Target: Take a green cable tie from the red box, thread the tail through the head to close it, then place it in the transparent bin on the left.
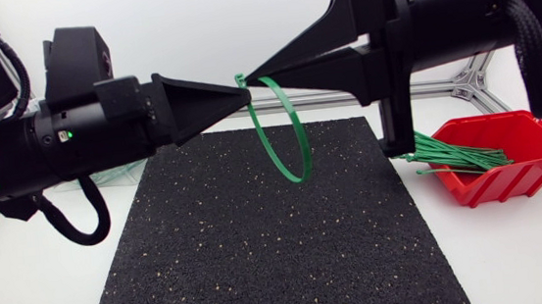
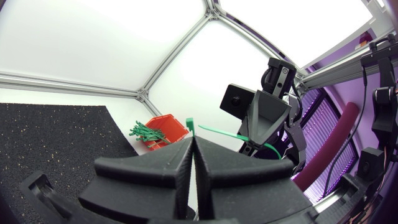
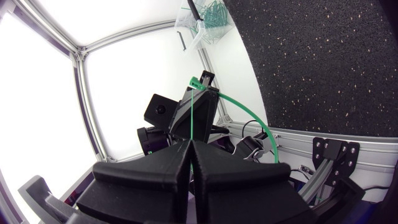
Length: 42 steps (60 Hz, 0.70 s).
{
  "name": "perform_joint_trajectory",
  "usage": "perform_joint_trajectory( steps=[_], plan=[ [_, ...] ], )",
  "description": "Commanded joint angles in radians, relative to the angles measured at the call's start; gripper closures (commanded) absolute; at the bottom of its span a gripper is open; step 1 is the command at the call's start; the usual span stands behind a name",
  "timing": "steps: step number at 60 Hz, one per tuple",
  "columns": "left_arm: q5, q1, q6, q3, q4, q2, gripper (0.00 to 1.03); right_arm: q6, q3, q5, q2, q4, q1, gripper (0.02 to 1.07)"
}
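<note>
Black speckled mat [image 1: 269,241], lying flat on a white table [image 1: 38,300]

Bright, even from above; glares off glossy white tabletop [image 1: 38,300], shades speckled black rubber mat [image 1: 260,251] faintly, bends wrist-view edges, shows thin green plastic cable tie [image 1: 302,139] sharp.

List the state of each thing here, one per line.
Left gripper: shut on tie.
Right gripper: shut on tie.
Tie: bent into a loop, held in air.
Red box: open, holds spare ties.
Bin: not empty.
</note>
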Motion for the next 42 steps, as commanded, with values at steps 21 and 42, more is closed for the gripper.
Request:
perform_joint_trajectory(
  steps=[21, 42],
  plan=[
    [0.003, 0.000, 0.004, 0.006, 0.003, -0.030, 1.00, 0.038, -0.027, 0.014, 0.019, 0.019, 0.008, 1.01],
    [0.014, -0.001, 0.005, 0.004, 0.000, -0.027, 1.00, 0.034, -0.027, 0.017, 0.028, 0.028, 0.008, 1.01]
  ],
)
